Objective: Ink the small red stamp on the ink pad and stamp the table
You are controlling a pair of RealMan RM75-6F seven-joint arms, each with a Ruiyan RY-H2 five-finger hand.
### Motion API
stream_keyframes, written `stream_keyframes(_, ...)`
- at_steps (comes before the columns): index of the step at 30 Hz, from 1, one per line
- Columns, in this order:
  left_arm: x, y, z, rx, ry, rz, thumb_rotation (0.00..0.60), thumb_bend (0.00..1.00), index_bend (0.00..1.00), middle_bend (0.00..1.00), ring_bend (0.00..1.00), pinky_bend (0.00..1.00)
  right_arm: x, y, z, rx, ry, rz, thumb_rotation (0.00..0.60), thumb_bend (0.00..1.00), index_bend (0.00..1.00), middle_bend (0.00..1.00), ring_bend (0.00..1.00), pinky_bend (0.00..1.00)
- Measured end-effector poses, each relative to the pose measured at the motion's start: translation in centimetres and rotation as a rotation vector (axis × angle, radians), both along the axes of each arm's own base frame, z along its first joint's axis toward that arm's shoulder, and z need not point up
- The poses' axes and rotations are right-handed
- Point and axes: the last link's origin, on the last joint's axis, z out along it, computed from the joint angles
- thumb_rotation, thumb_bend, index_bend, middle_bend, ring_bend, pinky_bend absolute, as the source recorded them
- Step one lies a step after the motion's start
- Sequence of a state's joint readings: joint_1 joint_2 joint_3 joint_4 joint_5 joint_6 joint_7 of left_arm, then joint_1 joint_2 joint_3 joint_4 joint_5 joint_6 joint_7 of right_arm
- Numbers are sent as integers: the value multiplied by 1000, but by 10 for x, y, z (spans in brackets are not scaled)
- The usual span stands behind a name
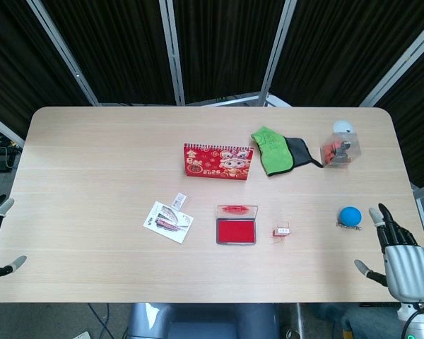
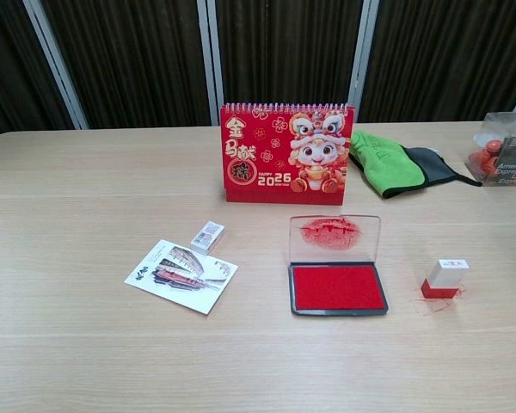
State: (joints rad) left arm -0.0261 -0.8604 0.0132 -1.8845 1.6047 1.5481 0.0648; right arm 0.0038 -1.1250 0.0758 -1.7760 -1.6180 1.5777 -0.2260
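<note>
Stamp (image 2: 445, 279) stands beside ink pad (image 2: 339, 287)

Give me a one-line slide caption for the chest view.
Small red stamp stands untouched right of the open ink pad, desk calendar behind.

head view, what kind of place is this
Probably a lab or test booth, not a home: a bare wooden table ringed by black curtains on metal frames, with props set out, among them a desk calendar and an ink pad.

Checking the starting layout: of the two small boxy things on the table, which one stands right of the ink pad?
The small red stamp, red-based with a white top; the other little box lies left.
</note>
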Motion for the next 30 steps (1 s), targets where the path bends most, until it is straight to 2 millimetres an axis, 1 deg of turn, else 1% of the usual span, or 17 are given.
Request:
stream_keyframes(2, -3, 3, -1, 0, 5, 16, 600, 0, 0, 0, 0, 0, 0, -11, -6, 13, 26, 25, 600, 0, 1, 4, 779, 997)
stream_keyframes(6, -10, 11, -7, -19, 31, 60, 600, 0, 0, 0, 0, 0, 2, -40, -23, 89, 54, 50, 600, 0, 10, 39, 800, 1000)
stream_keyframes(7, -11, 14, -9, -24, 39, 71, 600, 0, 0, 0, 0, 0, 4, -46, -28, 111, 54, 51, 600, 0, 19, 61, 802, 1000)
stream_keyframes(9, -14, 19, -14, -32, 57, 94, 600, 0, 0, 0, 0, 0, 7, -60, -39, 169, 50, 45, 600, 0, 46, 107, 807, 1000)
stream_keyframes(11, -15, 25, -19, -42, 68, 106, 600, 0, 0, 0, 0, 0, 10, -71, -50, 220, 42, 35, 600, 0, 94, 159, 817, 1000)
stream_keyframes(15, -15, 31, -26, -47, 88, 110, 600, 0, 0, 0, 0, 0, 18, -93, -76, 323, 20, 2, 600, 0, 177, 233, 844, 1000)
stream_keyframes(19, -14, 34, -33, -57, 108, 112, 600, 0, 0, 0, 0, 0, 22, -104, -98, 368, 18, -13, 600, 0, 260, 315, 872, 1000)
stream_keyframes(24, -12, 38, -40, -67, 123, 115, 600, 0, 0, 0, 0, 0, 20, -110, -118, 382, 35, -33, 600, 3, 311, 361, 872, 1000)
stream_keyframes(30, -12, 39, -43, -67, 127, 120, 600, 0, 0, 0, 0, 0, 14, -114, -134, 400, 57, -67, 600, 111, 351, 394, 872, 1000)
